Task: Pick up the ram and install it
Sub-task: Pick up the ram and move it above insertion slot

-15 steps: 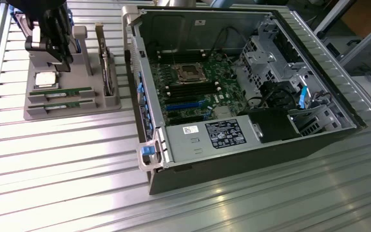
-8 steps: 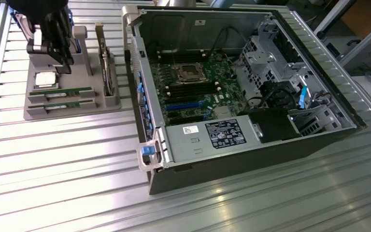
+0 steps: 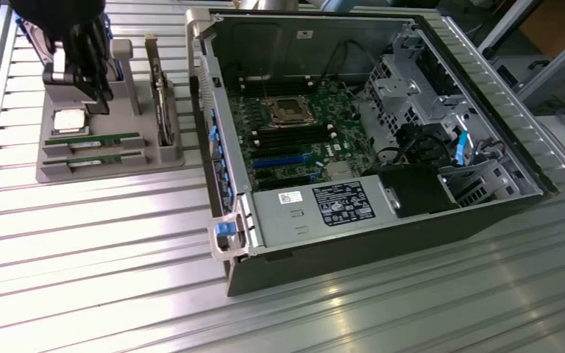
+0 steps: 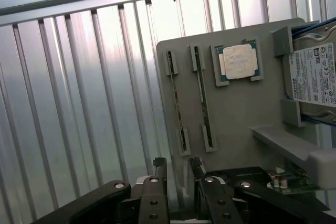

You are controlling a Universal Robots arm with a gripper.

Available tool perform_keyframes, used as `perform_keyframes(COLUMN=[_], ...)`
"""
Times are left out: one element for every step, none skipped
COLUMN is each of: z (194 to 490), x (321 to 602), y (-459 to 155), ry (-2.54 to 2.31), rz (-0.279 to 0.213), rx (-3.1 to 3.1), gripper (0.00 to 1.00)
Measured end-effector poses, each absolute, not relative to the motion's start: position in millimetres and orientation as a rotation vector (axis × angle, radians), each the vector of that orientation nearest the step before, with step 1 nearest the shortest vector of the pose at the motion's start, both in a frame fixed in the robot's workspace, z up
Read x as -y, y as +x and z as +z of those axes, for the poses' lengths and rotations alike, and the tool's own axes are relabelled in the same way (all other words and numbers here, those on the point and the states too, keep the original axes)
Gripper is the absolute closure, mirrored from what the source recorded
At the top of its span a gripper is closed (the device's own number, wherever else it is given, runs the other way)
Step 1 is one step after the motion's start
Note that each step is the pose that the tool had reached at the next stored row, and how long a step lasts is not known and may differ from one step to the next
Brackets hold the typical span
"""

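The black two-fingered gripper (image 4: 177,167), jaws apart and empty, hangs above the grey plastic tray (image 4: 236,114), where the long thin green ram stick (image 4: 177,106) stands edgewise. A good grasp would straddle it squarely, mid-length.

Light is glaring off the ribbed metal table (image 3: 96,243) at the frame's lower left. Grey frame bars (image 3: 558,62) are crossing the upper right.

I list: worktop (image 3: 115,243), ribbed bare metal, glossy; tray (image 4: 236,114), smooth matt grey plastic; ram (image 3: 93,139), green circuit board, dull; processor (image 4: 240,61), silvery metal lid, satin; tool (image 4: 177,165), matt black with bright screw heads; computer case (image 3: 263,44), grey sheet metal.
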State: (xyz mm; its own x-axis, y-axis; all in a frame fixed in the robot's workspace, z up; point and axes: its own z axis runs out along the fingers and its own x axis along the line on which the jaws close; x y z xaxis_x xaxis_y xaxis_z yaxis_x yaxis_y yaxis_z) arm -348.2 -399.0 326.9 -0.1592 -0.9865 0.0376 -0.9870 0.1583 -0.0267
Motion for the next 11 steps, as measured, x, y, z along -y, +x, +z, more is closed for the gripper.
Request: perform_keyframes(z=[326.5,326.0,325.1,324.3,323.7,323.1,322.6,322.1,321.5,320.5,319.7], x=[398.9,398.9,399.0,399.0,398.9,398.9,398.9,398.9,399.0,398.9,398.9], y=[-348.2,-348.2,-348.2,-348.2,-348.2,-348.2,-348.2,-348.2,-348.2,-348.2,-348.2], ry=[2.030,2.029,2.030,2.030,2.030,2.030,2.030,2.030,2.030,2.030,2.030], rz=[0.070,0.070,0.070,0.070,0.070,0.070,0.070,0.070,0.070,0.070,0.070], rx=[2.382,2.382,2.382,2.382,2.382,2.382,2.382,2.382,2.382,2.382,2.382], gripper=[0.70,0.70,0.70,0.70,0.70,0.70,0.70,0.70,0.70,0.70,0.70])
